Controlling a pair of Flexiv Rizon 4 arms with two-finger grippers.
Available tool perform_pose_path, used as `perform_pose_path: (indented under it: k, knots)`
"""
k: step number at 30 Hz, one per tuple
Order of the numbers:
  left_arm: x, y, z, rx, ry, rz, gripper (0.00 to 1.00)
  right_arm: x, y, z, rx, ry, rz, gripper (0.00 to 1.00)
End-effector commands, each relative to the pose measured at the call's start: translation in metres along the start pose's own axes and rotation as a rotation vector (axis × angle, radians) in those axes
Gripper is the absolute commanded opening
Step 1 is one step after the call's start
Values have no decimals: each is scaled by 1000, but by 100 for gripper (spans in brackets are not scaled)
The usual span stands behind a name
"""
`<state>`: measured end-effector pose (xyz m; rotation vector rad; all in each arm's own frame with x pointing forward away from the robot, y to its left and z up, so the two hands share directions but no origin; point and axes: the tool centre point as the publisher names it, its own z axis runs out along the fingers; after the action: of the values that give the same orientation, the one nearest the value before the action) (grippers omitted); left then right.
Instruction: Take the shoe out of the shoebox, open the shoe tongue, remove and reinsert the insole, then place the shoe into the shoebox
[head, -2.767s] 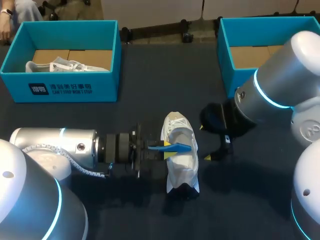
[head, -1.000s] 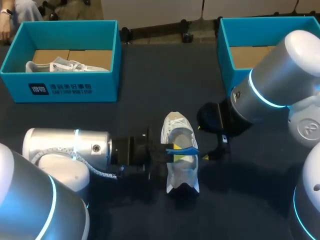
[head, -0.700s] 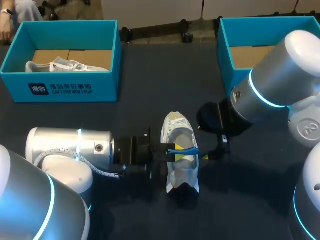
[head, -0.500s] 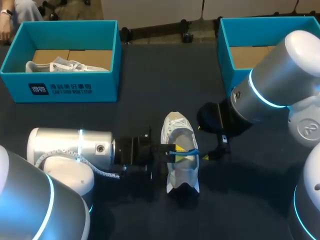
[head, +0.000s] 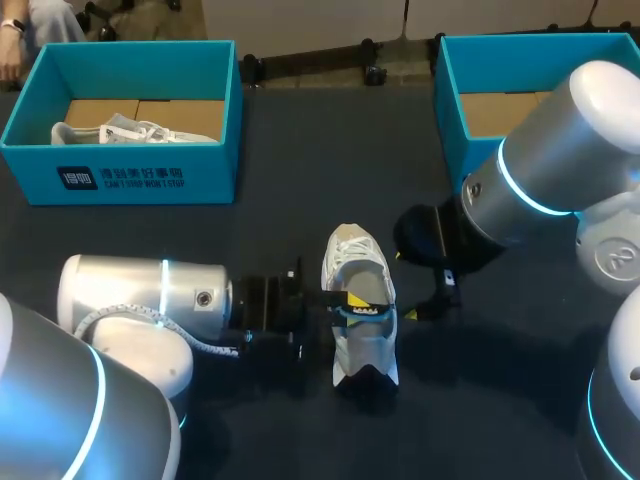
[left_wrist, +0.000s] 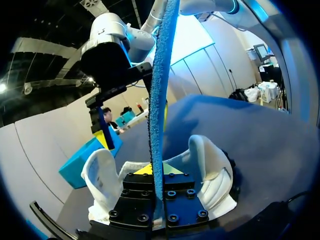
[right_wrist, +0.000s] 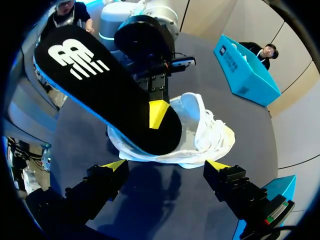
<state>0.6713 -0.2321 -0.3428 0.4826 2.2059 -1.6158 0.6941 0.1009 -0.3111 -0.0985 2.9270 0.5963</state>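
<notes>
Two teal boxes stand at the far side of your dark table (head: 300, 150), well apart; the left box (head: 120, 180) holds a second shoe (head: 130, 130), pale, lying on its cardboard floor; the right box (head: 450, 110) shows a cardboard floor, part hidden by your right arm. Between the boxes and nearer to you, the shoe (head: 365, 345) lies on the table, outside either box, its opening upward; its long axis runs from your side toward the far edge, tilted only a little; the dark-tipped end is nearest you and the pale cream end points away, toward the gap between the boxes; from these views you cannot say for sure which end is the toe. Your left gripper (head: 350, 300) comes in from the left, across the shoe's axis, and is clamped narrow on the insole (right_wrist: 100, 85); the insole stands on edge between the fingers, over the shoe's middle, blue on one face, its black top face turned toward the right gripper (right_wrist: 167, 165); its rounded end overlaps the shoe, though you cannot tell whether it sits inside. Your right gripper hangs just beside the shoe on its right, fingers spread wide with nothing between them, touching neither shoe nor insole.
</notes>
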Motion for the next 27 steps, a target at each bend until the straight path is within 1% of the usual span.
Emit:
perform_pose_path:
  k: [1,5,8,9,10,11,14,16,19,21,23,24,25,26,27]
  knots:
    - [-1,7,7,-21,4,-1,0,1,0,0,2,-2,1,100]
    - [-2,9,8,-32,5,-4,0,1,0,0,2,-2,1,100]
    - [-2,5,6,-27,-4,-5,0,1,0,0,2,-2,1,100]
    - [-3,2,5,-24,-8,-7,38,1,0,0,2,-2,1,100]
    - [-3,1,5,-19,-8,-10,44,1,0,0,2,-2,1,100]
    - [-3,-2,3,-12,-13,-12,42,1,0,0,2,-2,1,100]
    - [-6,-9,0,6,-23,-12,42,1,0,0,2,-2,1,100]
    - [-7,-14,-2,16,-31,-10,38,1,0,0,2,-2,1,100]
    - [-8,-21,-6,32,-41,-12,39,1,0,0,2,-2,1,100]
    - [-6,-24,-8,37,-44,-16,36,1,0,0,2,-2,1,100]
    - [-4,-25,-9,40,-41,-19,30,1,0,0,2,-2,1,100]
    - [-3,-24,-9,40,-38,-19,21,1,0,0,2,-2,1,100]
    - [-1,-22,-7,32,-23,-18,2,1,0,0,2,-2,1,100]
    - [-1,-20,-7,30,-21,-17,0,1,0,0,2,-2,1,100]
    - [-1,-18,-6,22,-19,-13,0,1,0,0,2,-2,1,100]
